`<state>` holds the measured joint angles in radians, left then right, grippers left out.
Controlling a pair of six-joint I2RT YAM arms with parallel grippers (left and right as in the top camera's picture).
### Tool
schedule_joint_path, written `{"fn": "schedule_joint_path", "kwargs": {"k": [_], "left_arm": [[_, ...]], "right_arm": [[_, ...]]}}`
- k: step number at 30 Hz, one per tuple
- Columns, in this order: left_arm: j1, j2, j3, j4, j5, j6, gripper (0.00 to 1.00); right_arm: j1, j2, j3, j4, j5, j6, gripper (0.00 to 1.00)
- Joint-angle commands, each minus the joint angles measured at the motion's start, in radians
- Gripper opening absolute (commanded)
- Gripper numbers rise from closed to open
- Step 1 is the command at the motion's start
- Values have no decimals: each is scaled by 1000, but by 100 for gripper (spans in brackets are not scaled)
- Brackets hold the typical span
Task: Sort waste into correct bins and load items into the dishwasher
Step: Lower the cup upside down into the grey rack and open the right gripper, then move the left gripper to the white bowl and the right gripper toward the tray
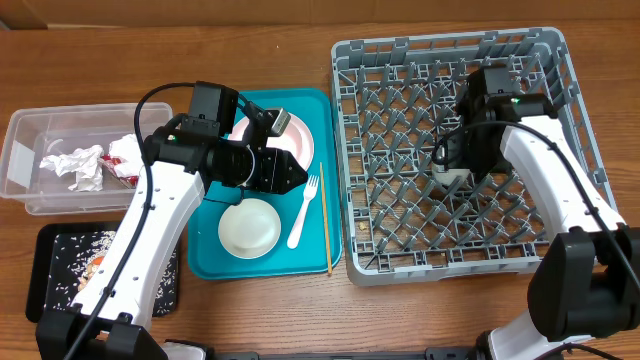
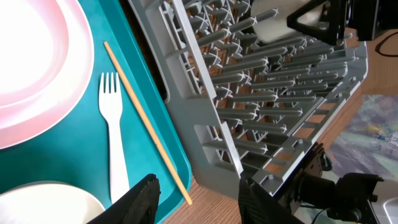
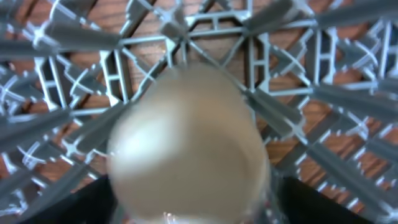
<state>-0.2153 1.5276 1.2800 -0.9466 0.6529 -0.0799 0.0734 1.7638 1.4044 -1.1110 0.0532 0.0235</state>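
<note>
My right gripper [image 1: 453, 168] is down inside the grey dishwasher rack [image 1: 560, 95]. The small white cup [image 3: 186, 137] stands on the rack's grid between its fingers, and the jaws are open, with a gap showing at the right finger [image 3: 323, 205]. My left gripper [image 2: 200, 202] hovers open and empty over the right edge of the teal tray [image 1: 210, 262]. Below it lie the white fork [image 2: 115, 137] and the wooden chopstick [image 2: 146, 121]. The pink plate [image 1: 298, 140] and a white bowl [image 1: 250, 228] rest on the same tray.
A clear tub [image 1: 30, 135] at the left holds a crumpled white napkin [image 1: 78, 165] and a red wrapper [image 1: 125, 160]. The black tray [image 1: 55, 250] in front of it holds rice and scraps. The rack's wall [image 2: 205, 124] rises right beside the teal tray.
</note>
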Motion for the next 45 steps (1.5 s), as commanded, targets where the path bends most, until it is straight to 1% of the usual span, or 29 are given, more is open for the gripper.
{"fn": "schedule_joint_path", "kwargs": {"k": [1,5,10,13,15,18,23,27,31,36,39,41,45], "left_arm": [[6,2,-1,0,-7,-14,45],[6,2,-1,-3,-7,-13,44],[10,1,-1,-22,-32,-13,40],[15,-6,-1,-34,-45,-13,41],[18,-14,-1,-44,-108,-19,40],[19,-17,-1,-72,-211,-59,41],[18,-17,-1,-139,-325,-75,43],[19,-17,-1,-187,-410,-74,46],[19,-17,-1,-208,-498,-77,47],[19,-17,-2,-227,-594,-109,47],[19,-17,-3,-231,-620,-109,47],[19,-17,-11,-229,-655,-126,46],[19,-17,-52,-218,-665,-146,45]], "right_arm": [[6,-8,71,-19,5,2,100],[6,-8,121,-68,-23,2,100],[6,-17,237,-163,-173,2,100],[6,-32,303,-245,-269,2,100],[6,-47,331,-301,-342,-13,100],[6,-53,332,-359,-431,-58,100],[6,-53,330,-459,-507,-57,100],[6,-53,329,-497,-555,-57,100],[6,-53,329,-495,-631,-58,100],[47,-53,303,-472,-637,-58,100],[100,-53,281,-442,-631,-58,100],[164,-53,251,-380,-583,-53,100],[245,-53,203,-305,-532,9,100]]}}
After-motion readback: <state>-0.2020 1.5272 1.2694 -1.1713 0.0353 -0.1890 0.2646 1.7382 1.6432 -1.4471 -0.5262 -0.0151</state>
